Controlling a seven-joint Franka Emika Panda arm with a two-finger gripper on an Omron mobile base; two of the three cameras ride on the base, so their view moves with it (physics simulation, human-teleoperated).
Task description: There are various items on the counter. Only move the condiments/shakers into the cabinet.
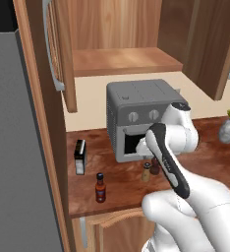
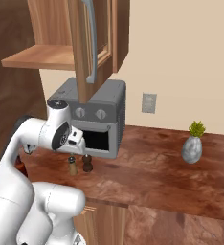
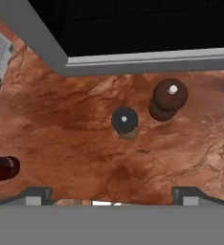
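Open gripper (image 3: pixel 111 198) above one shaker (image 3: pixel 124 120), one pepper mill (image 3: pixel 167 98).

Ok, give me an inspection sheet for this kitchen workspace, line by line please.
Surface: reddish wood counter, nothing spilled.
Job's things: tan shaker and pepper mill upright side by side, apart, in front of the toaster oven; red sauce bottle upright near the counter's front edge; cabinet open, shelf bare.
Clutter: black-and-white box; potted plant.
Gripper: gripper open, above the shaker, holding nothing.
Cables: nothing seen.
Surroundings: wall outlet.
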